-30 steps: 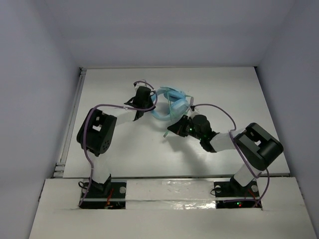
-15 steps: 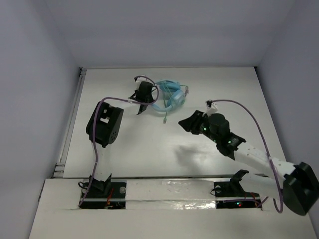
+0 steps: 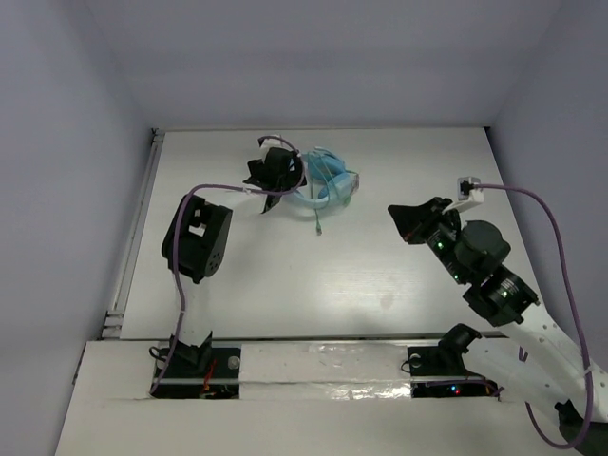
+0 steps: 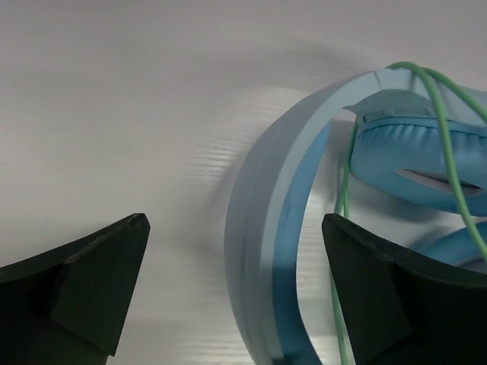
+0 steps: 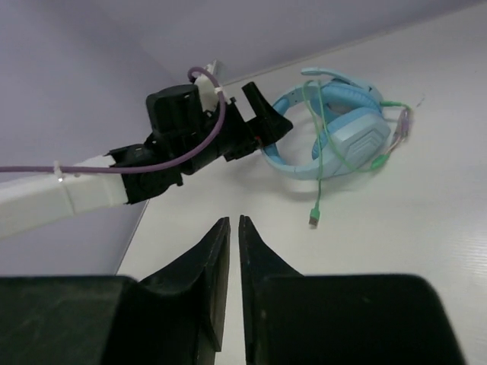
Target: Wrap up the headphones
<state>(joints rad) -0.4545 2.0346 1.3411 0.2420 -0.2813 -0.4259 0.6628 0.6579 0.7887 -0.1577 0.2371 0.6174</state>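
- Headphones point(image 3: 324, 186) lie on the white table point(image 3: 285, 285) toward its far side, a little left of centre. You see them as a light blue pair folded into one heap.
- Your left arm reaches out to them from the left, with its purple cable point(image 3: 228, 190) looping along it.
- Your left gripper point(image 3: 283, 182) sits right at the left side of the headphones with its fingers spread wide apart.
- From the left wrist, the curved headband point(image 4: 266, 228) runs up through the gap between the two black fingers point(image 4: 84, 281). You cannot tell from this view whether either finger touches it.
- A padded earcup point(image 4: 418, 160) lies just beyond the right-hand finger, and the pale green cable point(image 4: 346, 190) crosses over it in thin loops.
- From the right wrist, you see the cable draped several times around the earcups point(image 5: 358, 141). One loose end hangs off toward the near side and finishes in a small plug point(image 5: 313, 219) lying flat on the table.
- In the top view that plug end point(image 3: 317, 224) rests just below the headphones.
- Your right gripper point(image 3: 410, 217) hangs well apart from the headphones, off to their right, pointing back toward them.
- Its fingers point(image 5: 217, 251) are drawn together with only a thin slit between them, and they hold nothing.
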